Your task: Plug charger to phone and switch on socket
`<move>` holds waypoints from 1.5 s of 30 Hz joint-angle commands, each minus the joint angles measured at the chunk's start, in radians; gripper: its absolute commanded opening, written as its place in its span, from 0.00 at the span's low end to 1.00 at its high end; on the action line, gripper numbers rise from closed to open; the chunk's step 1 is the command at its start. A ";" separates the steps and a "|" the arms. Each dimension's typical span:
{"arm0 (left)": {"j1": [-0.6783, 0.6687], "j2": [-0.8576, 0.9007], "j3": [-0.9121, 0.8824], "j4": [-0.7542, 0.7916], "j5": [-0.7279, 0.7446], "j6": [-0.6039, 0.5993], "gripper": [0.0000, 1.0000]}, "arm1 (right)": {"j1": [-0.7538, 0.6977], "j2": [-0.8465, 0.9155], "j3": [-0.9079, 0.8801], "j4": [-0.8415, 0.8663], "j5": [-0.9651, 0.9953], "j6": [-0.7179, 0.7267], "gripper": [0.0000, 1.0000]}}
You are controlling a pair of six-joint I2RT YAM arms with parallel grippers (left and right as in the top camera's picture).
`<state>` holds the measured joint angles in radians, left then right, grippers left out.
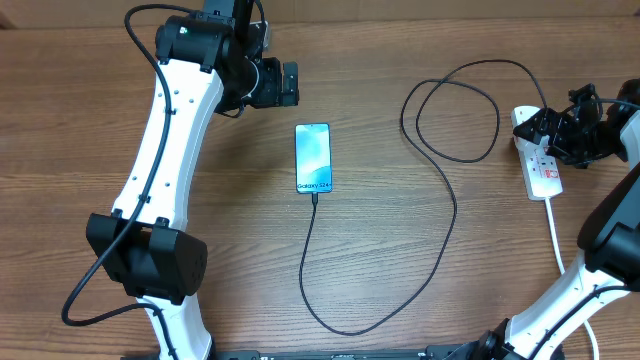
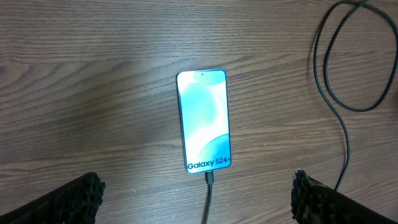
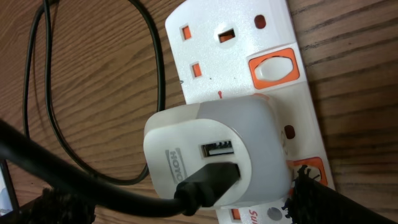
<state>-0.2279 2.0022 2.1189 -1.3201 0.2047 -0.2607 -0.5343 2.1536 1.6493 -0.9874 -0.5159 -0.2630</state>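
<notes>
Now, phone (image 2: pixel 204 121): flat on the table (image 1: pixel 230 200), screen up, just ahead of the left gripper (image 2: pixel 198 200) and centred between its fingers; long axis runs straight away from the gripper, the "Galaxy S24" end farthest from it.
Charger (image 1: pixel 452 205): its connector tip (image 2: pixel 210 179) sits in the phone's far edge. The black cable runs away from the left gripper, bends round and sweeps across toward the right gripper (image 3: pixel 186 205), coiling in a loop just short of it.
Socket (image 3: pixel 249 37): directly beneath the right gripper, long axis slanting away from it.
Left gripper: released – fingers (image 2: pixel 74 199) spread wide, nothing between them, hovering clear of the phone.
Right gripper: released too, its fingers straddling a white adapter (image 3: pixel 249 143) plugged into the socket; contact cannot be told.
Left arm (image 1: pixel 165 150): white link reaching forward from a folded elbow, wrist tipped down at the phone.
Right arm (image 1: pixel 610 230): rises along the table's edge, wrist turned inward over the socket.
Around: the charger's black USB plug (image 3: pixel 211 180) sits in the adapter's lower port. An orange-framed switch (image 3: pixel 272 67) shows beyond the adapter – on or off, cannot tell. A white cord (image 1: pixel 556 235) leaves the socket's near end.
</notes>
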 commanded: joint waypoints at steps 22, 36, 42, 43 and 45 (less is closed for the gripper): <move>-0.001 0.008 -0.002 0.000 -0.006 0.010 1.00 | 0.024 0.015 -0.034 0.040 -0.045 -0.034 1.00; -0.001 0.008 -0.002 0.000 -0.006 0.010 1.00 | 0.024 0.015 -0.034 0.014 -0.071 -0.030 1.00; -0.001 0.008 -0.002 0.000 -0.006 0.010 1.00 | 0.025 0.015 -0.034 0.012 -0.071 -0.029 1.00; -0.001 0.008 -0.002 -0.001 -0.006 0.010 1.00 | 0.025 0.015 -0.035 0.012 -0.074 -0.030 1.00; -0.001 0.008 -0.002 0.000 -0.006 0.010 1.00 | 0.026 0.015 -0.040 0.014 -0.083 -0.030 1.00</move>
<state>-0.2279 2.0022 2.1189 -1.3201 0.2047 -0.2607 -0.5331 2.1525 1.6398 -0.9539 -0.5270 -0.2962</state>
